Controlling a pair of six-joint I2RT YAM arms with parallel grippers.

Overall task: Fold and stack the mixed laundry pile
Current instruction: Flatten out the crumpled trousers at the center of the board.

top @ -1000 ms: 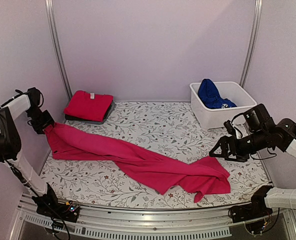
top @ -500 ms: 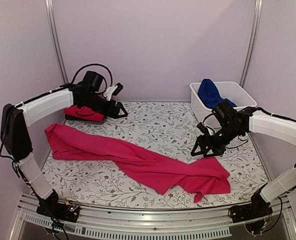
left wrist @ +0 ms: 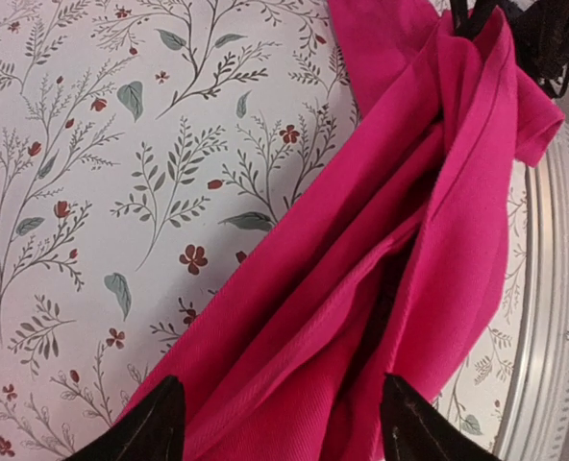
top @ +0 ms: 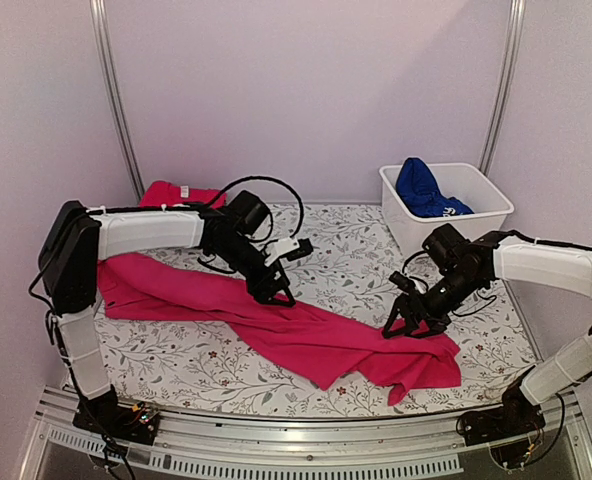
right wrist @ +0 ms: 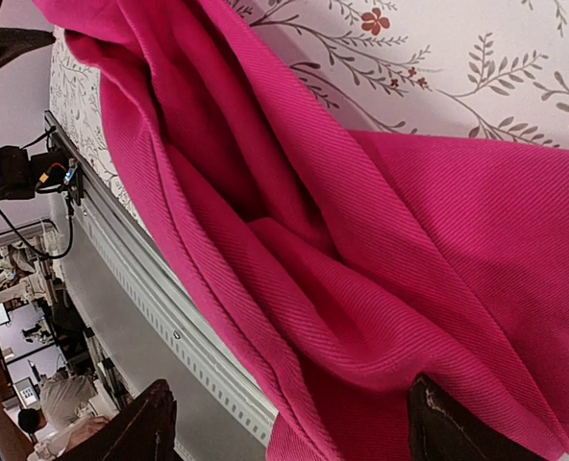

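The table is covered edge to edge with a leafy floral cloth. Lying right on that is a long pink garment, stretched diagonally from the left side down to the near right corner and bunched up at that end. A red tee sits back left, a white tub back right.

The right gripper, spread wide, hangs over rumpled magenta garment on floral cloth.
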